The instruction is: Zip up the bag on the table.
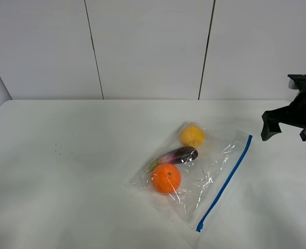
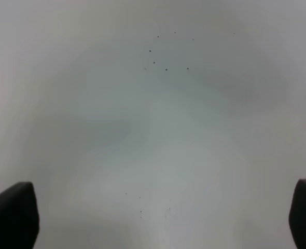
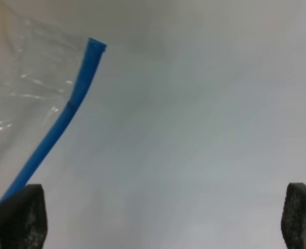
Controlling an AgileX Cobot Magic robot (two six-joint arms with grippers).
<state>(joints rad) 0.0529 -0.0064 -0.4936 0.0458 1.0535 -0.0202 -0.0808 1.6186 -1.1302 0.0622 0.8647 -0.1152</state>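
My right claw point(image 1: 290, 133) is wide apart near the bag point(image 1: 210, 171); nothing lies between. My left claw point(image 2: 153, 218) is apart too, half hidden.

Wide-spread gripper point(image 3: 163, 220) – bag point(image 3: 23, 98) beside

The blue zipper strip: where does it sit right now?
In the exterior high view the blue zipper strip runs along the bag's right edge, right of centre on the table, with the right gripper nearest its far end.

right gripper point(image 1: 290, 127): cut off by the high view's right edge | left gripper point(image 2: 158, 218): only fingertip corners show | blue zipper strip point(image 3: 54, 129): runs behind a fingertip
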